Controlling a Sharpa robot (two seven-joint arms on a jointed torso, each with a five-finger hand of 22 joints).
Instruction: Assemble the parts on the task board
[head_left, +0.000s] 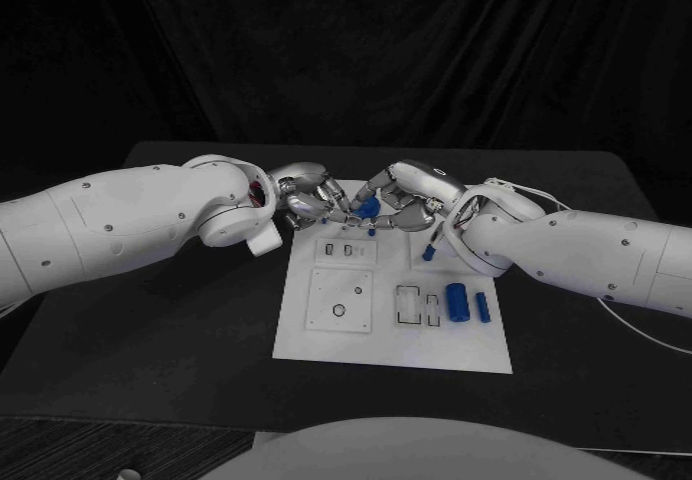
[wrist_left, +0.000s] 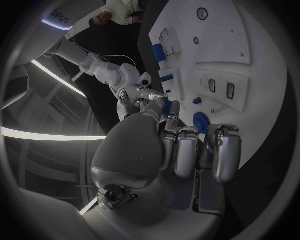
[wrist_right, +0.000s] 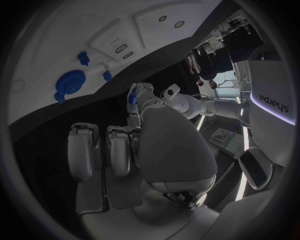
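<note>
Above the flat white task board's (head_left: 389, 345) far edge, both silver hands, left (head_left: 307, 197) and right (head_left: 408, 195), pinching one small blue part (head_left: 368, 206).

1. A black table (head_left: 173, 330) with rounded far corners stands before a black curtain (head_left: 433, 70) that hangs in folds across the whole background.
2. A thin white cable (head_left: 642, 330) lies on the table's right part, curving toward its right edge.
3. A dark, ribbed floor covering (head_left: 87, 450) shows below the table's near edge.
</note>
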